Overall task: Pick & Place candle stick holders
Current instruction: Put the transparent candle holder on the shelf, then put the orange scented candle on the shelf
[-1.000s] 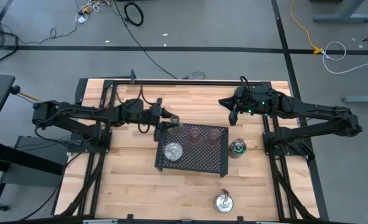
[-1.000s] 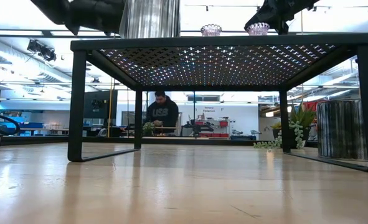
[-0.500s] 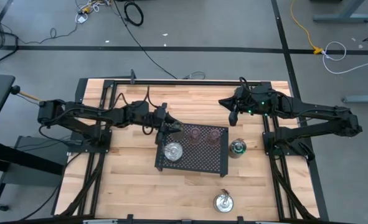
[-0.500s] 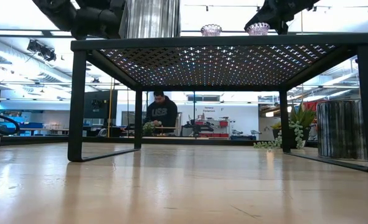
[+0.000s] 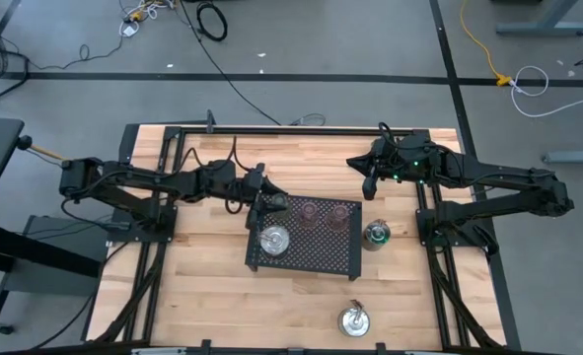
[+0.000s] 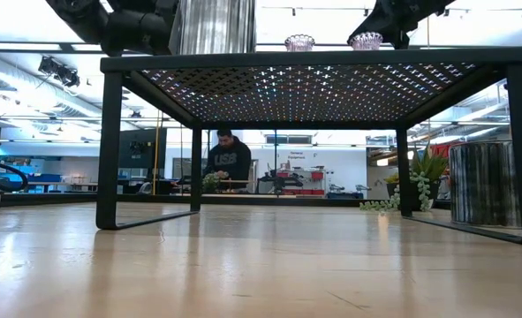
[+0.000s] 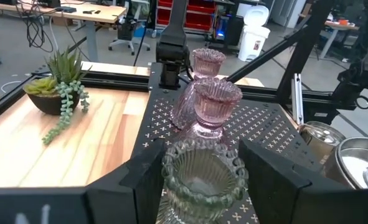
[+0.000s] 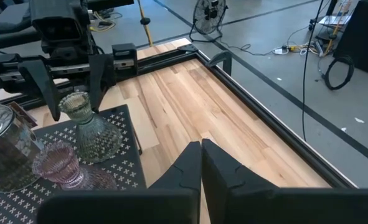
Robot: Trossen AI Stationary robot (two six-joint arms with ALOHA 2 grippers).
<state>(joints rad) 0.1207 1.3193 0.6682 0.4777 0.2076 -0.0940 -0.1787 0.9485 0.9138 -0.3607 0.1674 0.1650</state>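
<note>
The candle stick holders are together along the far side of the tray. Nearest you, a silver canister (image 5: 354, 319) stands alone on the bare wood by the front edge. Further in is the black perforated tray (image 5: 321, 254), with a second silver canister (image 5: 273, 240) on its front left part. A third silver canister (image 5: 376, 235) stands on the wood just beside the tray's right edge, with the small plant (image 6: 427, 168) close by it.

Along the tray's far side you have the two pink holders (image 5: 308, 212) (image 5: 339, 214) next to each other. The olive-green holder (image 8: 87, 127) stands upright at the far left corner.

Your left tool (image 5: 270, 203) is at that corner. Its fingers (image 7: 268, 177) stand apart on either side of the olive-green holder, with a gap showing on each side, so it grips nothing.

Your right tool (image 5: 369, 187) hangs over the far right part of the bench, well apart from the tray, its fingers pressed together and empty.

Beyond the bench, a person (image 6: 229, 159) is in the room.
</note>
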